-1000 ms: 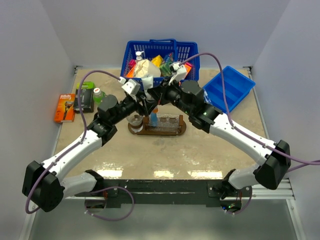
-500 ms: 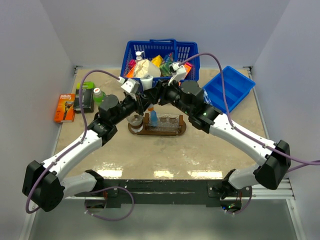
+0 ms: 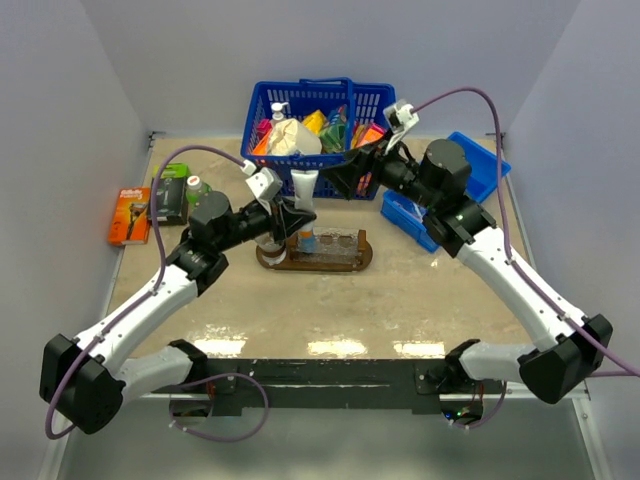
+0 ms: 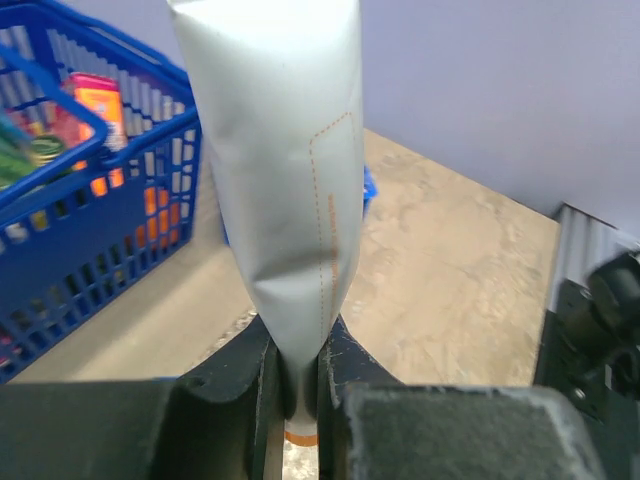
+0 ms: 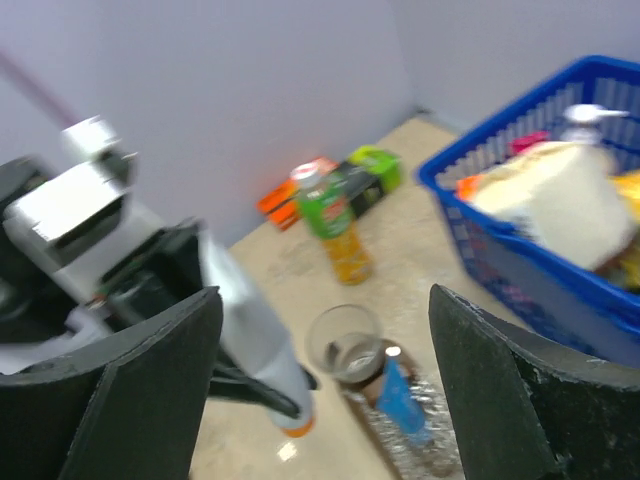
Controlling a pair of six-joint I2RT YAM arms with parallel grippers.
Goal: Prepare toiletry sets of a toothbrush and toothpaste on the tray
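**Lilac-grey walls round a sandy counter**

A back wall (image 3: 320,50) of flat lilac-grey stands at 12 o'clock. A left wall (image 3: 50,150) at 9 o'clock and a right wall (image 3: 590,150) at 3 o'clock have the same colour, and they meet it in softly shadowed corners. The counter (image 3: 330,310) between them is beige with a mottled, stone-like pattern. Toward 6 o'clock a row of bright glare patches (image 3: 335,348) lies on it. A black bar (image 3: 330,385) runs along the counter's near edge. Beyond the bar, at the very bottom of the overhead view, lies a dim grey surface (image 3: 330,450) with too little detail to name.
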